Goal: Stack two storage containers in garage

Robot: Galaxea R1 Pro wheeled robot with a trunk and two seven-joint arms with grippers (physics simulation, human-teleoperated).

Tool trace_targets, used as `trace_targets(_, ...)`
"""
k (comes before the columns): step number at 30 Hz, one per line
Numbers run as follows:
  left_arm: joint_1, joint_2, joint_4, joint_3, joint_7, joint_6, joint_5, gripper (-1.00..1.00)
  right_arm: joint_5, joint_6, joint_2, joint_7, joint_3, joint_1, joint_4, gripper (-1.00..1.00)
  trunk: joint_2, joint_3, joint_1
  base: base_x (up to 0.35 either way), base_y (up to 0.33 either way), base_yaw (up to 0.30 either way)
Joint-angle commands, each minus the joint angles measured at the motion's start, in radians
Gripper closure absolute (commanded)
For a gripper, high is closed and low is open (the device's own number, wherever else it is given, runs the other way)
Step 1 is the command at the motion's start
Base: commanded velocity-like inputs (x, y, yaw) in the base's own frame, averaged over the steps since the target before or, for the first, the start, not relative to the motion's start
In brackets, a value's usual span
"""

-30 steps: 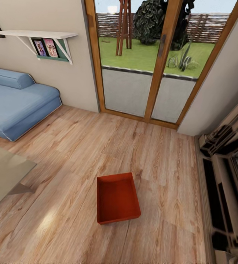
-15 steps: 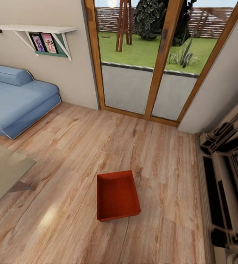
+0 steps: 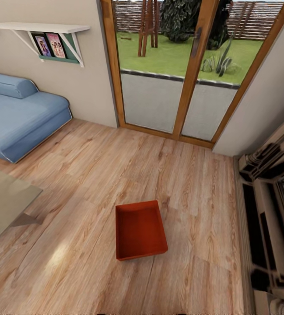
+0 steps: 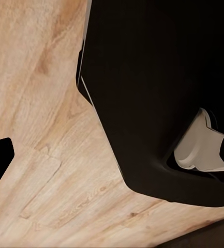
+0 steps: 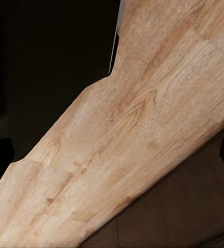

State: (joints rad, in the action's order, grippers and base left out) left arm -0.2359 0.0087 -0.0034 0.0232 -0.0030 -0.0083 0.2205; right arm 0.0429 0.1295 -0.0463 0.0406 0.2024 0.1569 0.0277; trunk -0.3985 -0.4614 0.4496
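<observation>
Approaching a bin point(image 3: 140, 229) on the living-room planks point(image 3: 85, 183).
Bin lies at 6 o'clock from the glass doors point(image 3: 177, 70); next, reach down and grasp. Jaw state: cannot tell.

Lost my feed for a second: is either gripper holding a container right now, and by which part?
Nothing appears held. The storage container sits alone on the wood floor, with no gripper touching it. The wrist views show floor and dark robot parts, so gripper states cannot be told.

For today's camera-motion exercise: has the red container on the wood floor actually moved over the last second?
No. The container keeps its place against the floor planks; everything, including the glass doors, slides upward together, so the camera moved.
</observation>
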Motion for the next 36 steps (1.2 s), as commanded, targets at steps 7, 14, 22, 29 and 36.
trace_targets(7, 0.000, 0.000, 0.001, 0.002, 0.000, -0.001, 0.005, -1.00, 0.005, 0.006, 0.000, 0.002, 0.008, 0.001, 0.003, -1.00, -0.001, -0.012, 0.000, 0.000, 0.000, 0.000)
trace_targets(14, 0.000, -0.001, 0.000, 0.001, 0.000, -0.001, 0.005, -1.00, 0.003, 0.008, -0.001, 0.003, 0.008, 0.001, 0.003, -1.00, -0.001, -0.016, 0.000, 0.000, 0.000, 0.000)
trace_targets(22, 0.000, -0.001, 0.000, 0.002, 0.000, -0.001, 0.005, -1.00, 0.003, 0.014, -0.001, 0.003, 0.008, 0.001, 0.003, -1.00, -0.001, -0.016, 0.000, 0.000, 0.000, 0.000)
trace_targets(29, 0.000, -0.001, 0.000, 0.002, 0.000, -0.002, 0.005, -1.00, 0.004, 0.012, -0.001, 0.003, 0.008, 0.001, 0.003, -1.00, -0.001, -0.016, 0.000, 0.000, 0.000, 0.000)
trace_targets(36, 0.000, -0.001, 0.000, 0.002, 0.000, -0.002, 0.005, -1.00, 0.003, 0.006, 0.001, 0.002, 0.008, 0.001, 0.003, -1.00, -0.001, -0.016, 0.000, 0.000, 0.000, 0.000)
